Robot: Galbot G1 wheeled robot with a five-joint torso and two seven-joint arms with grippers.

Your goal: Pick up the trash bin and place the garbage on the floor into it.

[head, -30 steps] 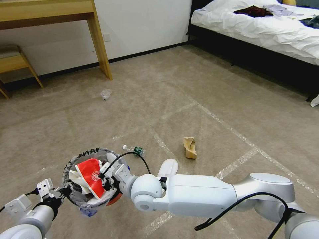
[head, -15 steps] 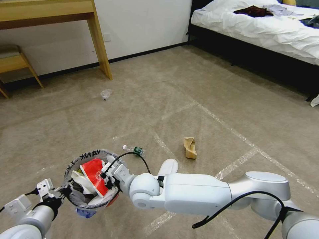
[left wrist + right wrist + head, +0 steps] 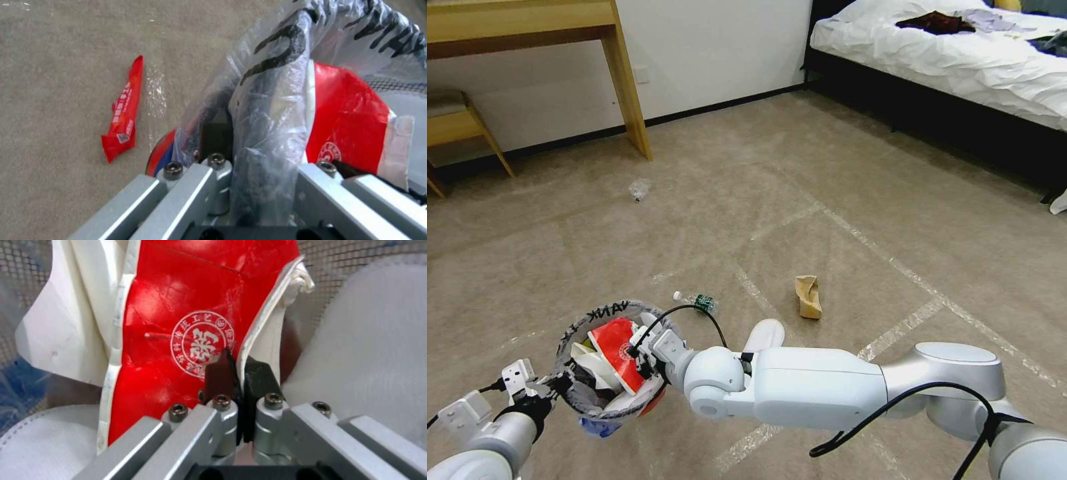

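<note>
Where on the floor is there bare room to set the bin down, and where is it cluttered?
Bare carpet lies between the desk leg and the bed, past the clear plastic scrap. Crowded: to the right of the trash bin, held by the left gripper, where the bottle, cardboard scrap and a slipper sole lie. The right gripper pinches a red wrapper inside.

**Carpet floor and the litter on it**

Your beige carpet floor (image 3: 840, 200) carries a small green-labelled bottle (image 3: 696, 302) lying on its side, a brown cardboard scrap (image 3: 808, 297) well to its right, and a clear plastic scrap (image 3: 639, 190) near the wooden table leg (image 3: 630, 93). A white slipper sole (image 3: 765, 333) lies partly behind the arm. A red wrapper (image 3: 123, 111) lies flat, seemingly beside the bin.
</note>
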